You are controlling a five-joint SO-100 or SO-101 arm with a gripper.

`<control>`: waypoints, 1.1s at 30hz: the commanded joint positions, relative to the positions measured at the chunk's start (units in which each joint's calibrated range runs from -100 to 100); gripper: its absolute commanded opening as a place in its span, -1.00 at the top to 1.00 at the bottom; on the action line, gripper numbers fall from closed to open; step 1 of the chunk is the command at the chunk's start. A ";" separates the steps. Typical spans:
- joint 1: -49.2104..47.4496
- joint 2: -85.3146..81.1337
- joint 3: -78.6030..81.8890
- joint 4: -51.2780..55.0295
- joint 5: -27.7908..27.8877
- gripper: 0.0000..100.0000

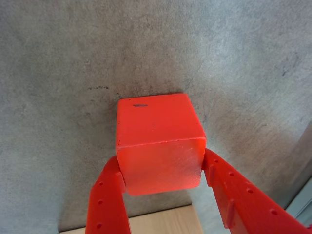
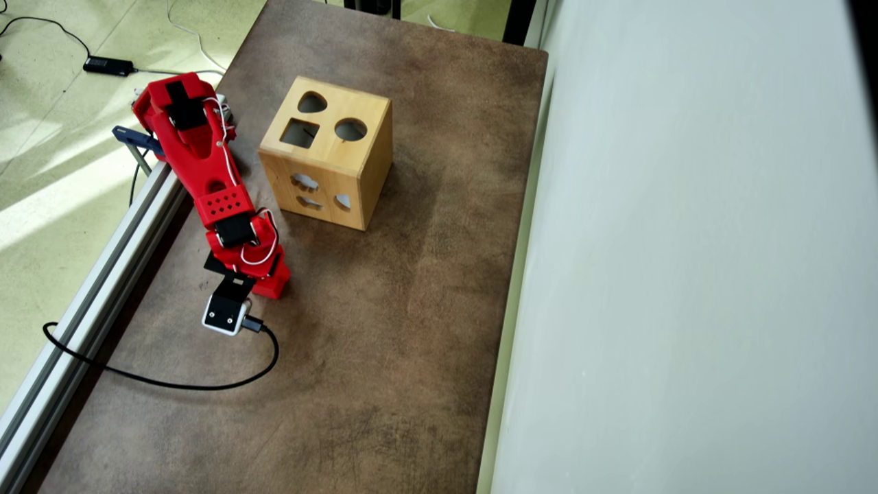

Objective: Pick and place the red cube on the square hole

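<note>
Jaws clamped on the red cube; keep grip firm, lift clear, carry over the wooden box, align squarely above the square hole, then release.

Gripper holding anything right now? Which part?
Yes: the gripper is shut on the red cube, one finger on each of two opposite side faces, at the end nearest the wrist camera.

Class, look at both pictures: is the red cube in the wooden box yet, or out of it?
Out. In the wrist view the red cube sits between the red fingers, above grey tabletop, away from the wooden box.
</note>
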 commanded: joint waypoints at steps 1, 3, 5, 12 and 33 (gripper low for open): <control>0.13 -7.01 -2.45 0.33 -0.05 0.63; 0.13 -7.61 -2.45 0.33 -0.10 0.63; 0.13 -8.37 -2.45 0.41 -0.10 0.63; 0.13 -15.17 -1.55 0.49 -0.10 0.63; 0.65 -27.31 -2.45 16.42 -0.24 0.63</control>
